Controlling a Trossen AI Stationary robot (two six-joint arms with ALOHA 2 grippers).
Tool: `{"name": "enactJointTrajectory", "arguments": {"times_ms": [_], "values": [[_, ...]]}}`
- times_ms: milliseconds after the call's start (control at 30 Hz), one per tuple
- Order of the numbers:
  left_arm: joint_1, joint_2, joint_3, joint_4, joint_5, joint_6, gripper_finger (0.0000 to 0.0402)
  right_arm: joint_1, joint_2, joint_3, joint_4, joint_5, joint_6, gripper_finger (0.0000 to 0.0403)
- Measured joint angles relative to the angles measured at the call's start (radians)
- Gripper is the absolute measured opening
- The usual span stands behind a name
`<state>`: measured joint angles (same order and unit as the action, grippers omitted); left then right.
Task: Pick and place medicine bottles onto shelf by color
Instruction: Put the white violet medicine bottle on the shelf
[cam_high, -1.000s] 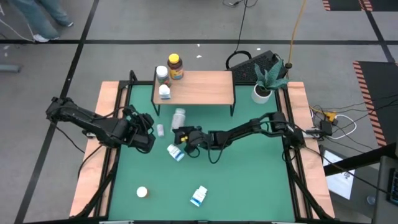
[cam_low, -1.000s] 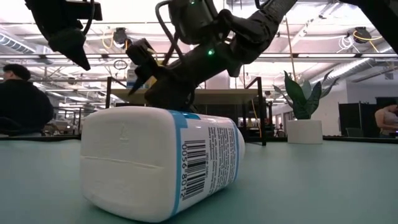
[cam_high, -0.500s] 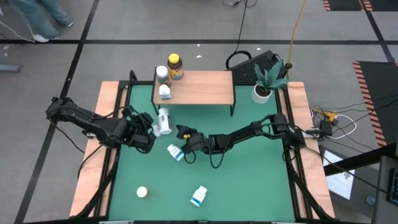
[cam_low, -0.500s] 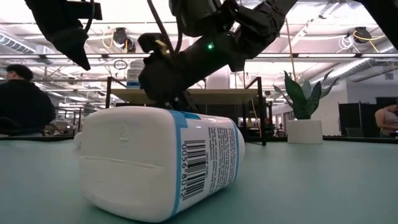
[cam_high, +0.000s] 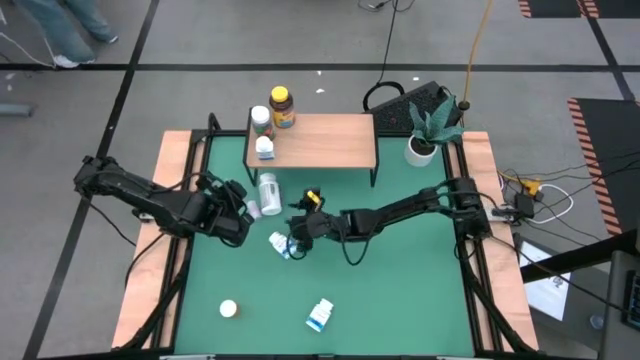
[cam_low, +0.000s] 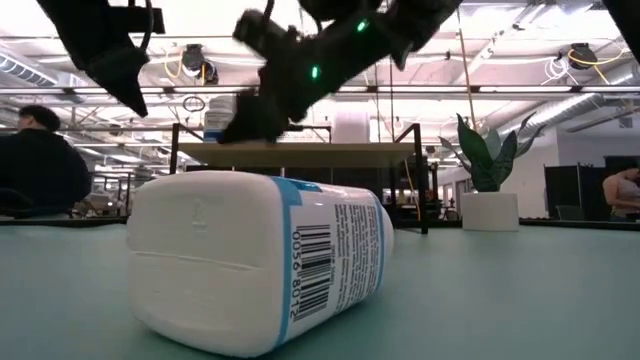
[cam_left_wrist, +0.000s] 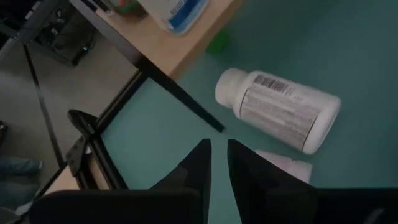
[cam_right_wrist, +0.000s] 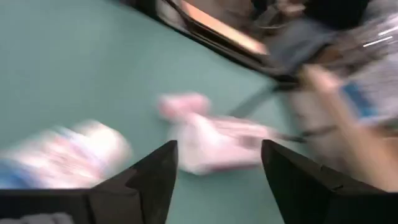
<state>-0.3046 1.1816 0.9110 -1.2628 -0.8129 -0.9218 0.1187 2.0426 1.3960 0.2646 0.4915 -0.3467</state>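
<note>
Now the white bottle (cam_high: 268, 190) has rolled to lie just in front of the shelf (cam_high: 322, 140). Right gripper (cam_high: 303, 218) has lifted away from it, fingers wide and holding nothing. Left gripper (cam_high: 236, 210) waits in the air above the worktop (cam_high: 400, 280), fingers nearly closed.

A white plastic medicine bottle with a blue-edged label (cam_low: 262, 262), lying on its side on the green desk, shows a barcode with digits reading roughly "0056 8012". No other text is legible.
</note>
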Motion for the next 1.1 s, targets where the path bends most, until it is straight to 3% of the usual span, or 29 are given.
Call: {"name": "enactJointTrajectory", "arguments": {"times_ms": [100, 167, 500, 600, 767, 1100], "values": [[0.000, -0.001, -0.046, 0.048, 0.001, 0.001, 0.0078, -0.024, -0.024, 0.000, -0.010, -0.224, 0.207, 0.0254], [0.000, 0.000, -0.082, 0.056, 0.002, -0.002, 0.0097, -0.034, -0.021, 0.000, -0.009, -0.288, 0.286, 0.0271], [0.031, 0.000, -0.165, 0.060, 0.003, -0.067, 0.0178, -0.045, 0.098, -0.001, 0.139, -0.121, 0.531, 0.0325], [0.046, 0.000, -0.165, 0.060, 0.003, -0.056, 0.0194, -0.057, 0.114, -0.001, 0.197, -0.131, 0.586, 0.0335], [0.059, 0.000, -0.165, 0.061, 0.003, -0.056, 0.0209, -0.090, 0.127, 0.000, 0.271, -0.256, 0.778, 0.0355], [0.058, 0.000, -0.165, 0.064, 0.000, -0.049, 0.0212, -0.102, 0.161, 0.002, 0.255, -0.256, 0.858, 0.0398]]}}
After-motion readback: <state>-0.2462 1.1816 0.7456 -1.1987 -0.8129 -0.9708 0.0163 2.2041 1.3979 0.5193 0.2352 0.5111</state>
